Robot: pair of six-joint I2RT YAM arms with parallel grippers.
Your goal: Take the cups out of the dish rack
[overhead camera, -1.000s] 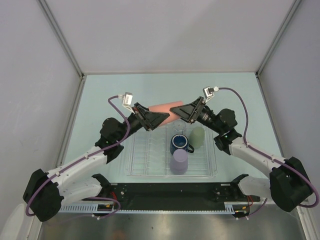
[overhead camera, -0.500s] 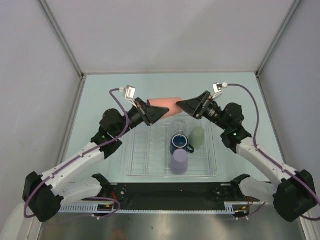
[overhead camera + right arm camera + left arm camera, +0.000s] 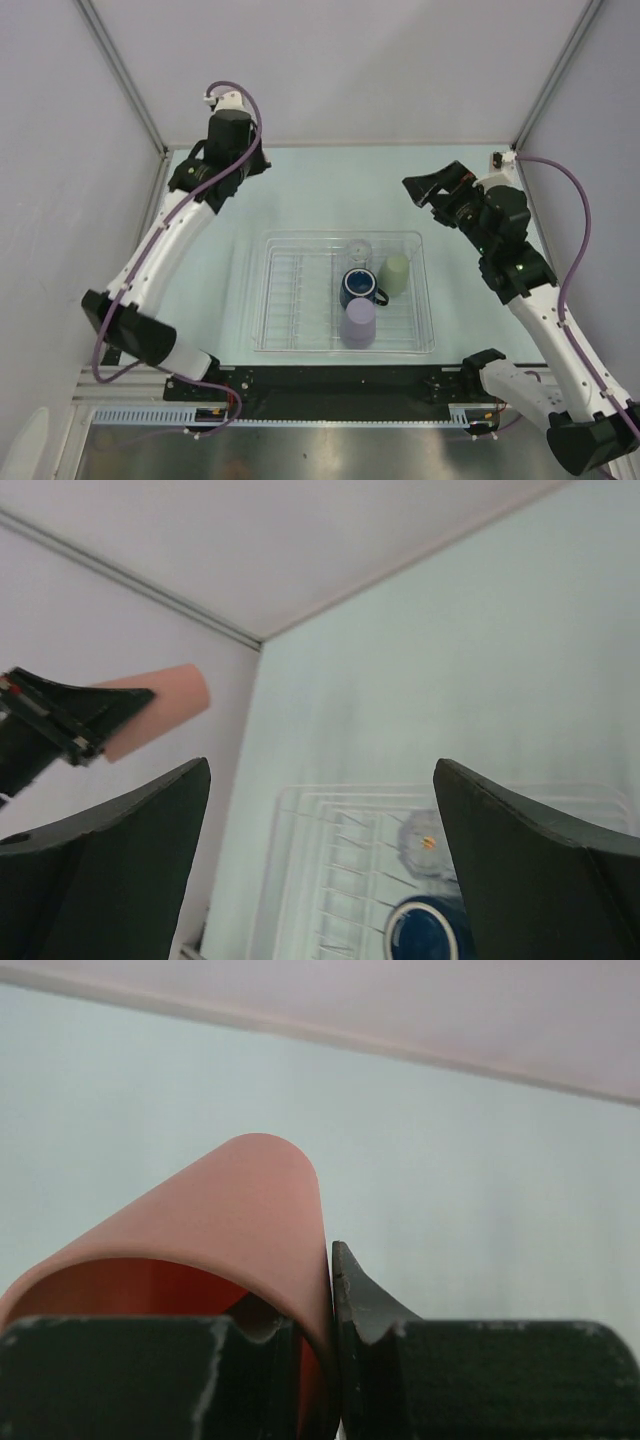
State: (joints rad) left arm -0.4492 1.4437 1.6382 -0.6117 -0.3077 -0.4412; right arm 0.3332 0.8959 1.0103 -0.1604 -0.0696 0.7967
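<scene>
The clear dish rack [image 3: 290, 300] sits mid-table. In it stand a clear cup [image 3: 360, 248], a pale green cup [image 3: 397, 273], a dark blue mug [image 3: 357, 288] and a lavender cup [image 3: 358, 322]. My left gripper [image 3: 330, 1360] is shut on the rim wall of a salmon-pink cup [image 3: 230, 1220], held on its side above the table. The left arm [image 3: 228, 135] reaches into the far left corner and hides that cup in the top view. The right wrist view shows the salmon-pink cup [image 3: 160, 718] at its left. My right gripper [image 3: 435, 190] stands wide open and empty, right of the rack's far end.
Enclosure walls close in the table at the back and on both sides, and the left arm is near the back-left corner post [image 3: 160, 150]. Bare table surface [image 3: 330, 190] lies between the rack and the back wall. The rack's left half holds only ribs.
My right gripper opened, let go of the salmon-pink cup and pulled back to the right. My left arm swung from over the rack to the far left corner, carrying the cup.
</scene>
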